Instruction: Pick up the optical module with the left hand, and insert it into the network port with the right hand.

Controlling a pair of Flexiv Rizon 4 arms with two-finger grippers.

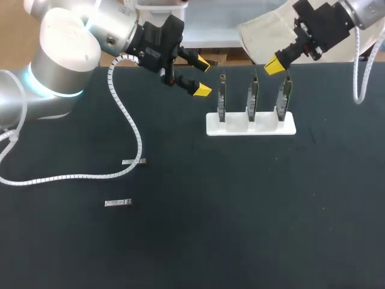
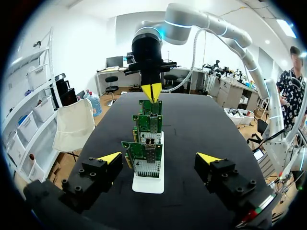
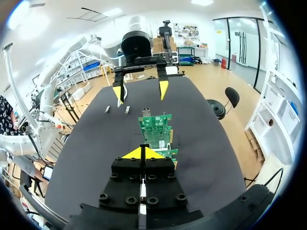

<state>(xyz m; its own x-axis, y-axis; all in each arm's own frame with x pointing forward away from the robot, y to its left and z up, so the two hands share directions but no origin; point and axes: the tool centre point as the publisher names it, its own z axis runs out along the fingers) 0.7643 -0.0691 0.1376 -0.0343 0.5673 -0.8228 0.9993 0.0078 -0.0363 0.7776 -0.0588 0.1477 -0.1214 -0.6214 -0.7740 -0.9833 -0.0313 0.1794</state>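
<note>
- The white holder (image 1: 234, 128) stood on the black table (image 1: 252, 223) and carried three green network cards (image 1: 253, 96) upright in a row.
- The left gripper (image 1: 203, 76) hung above the table just off the holder's left end, near the leftmost card. Its yellow-tipped fingers were spread wide apart with nothing between them.
- From the left wrist, the cards stood in line ahead of that gripper, one behind another. The closest card showed a metal network port (image 2: 145, 167) at the top of its face, well above the holder.
- The right gripper (image 1: 275, 65) hung over the holder's right end, just above the rightmost card. Its two yellow tips were pressed together and gripped nothing.
- The nearer optical module (image 1: 133, 161), a small silver bar, lay flat on the table well apart from the holder, on the left arm's side.
- The farther optical module (image 1: 118, 203) lay flat farther from the holder, on the same side as the first. Both were well apart from either gripper.
- A white coiled cable (image 1: 123, 111) drooped from the left arm onto the table, away from the holder, and passed close by the nearer optical module.
</note>
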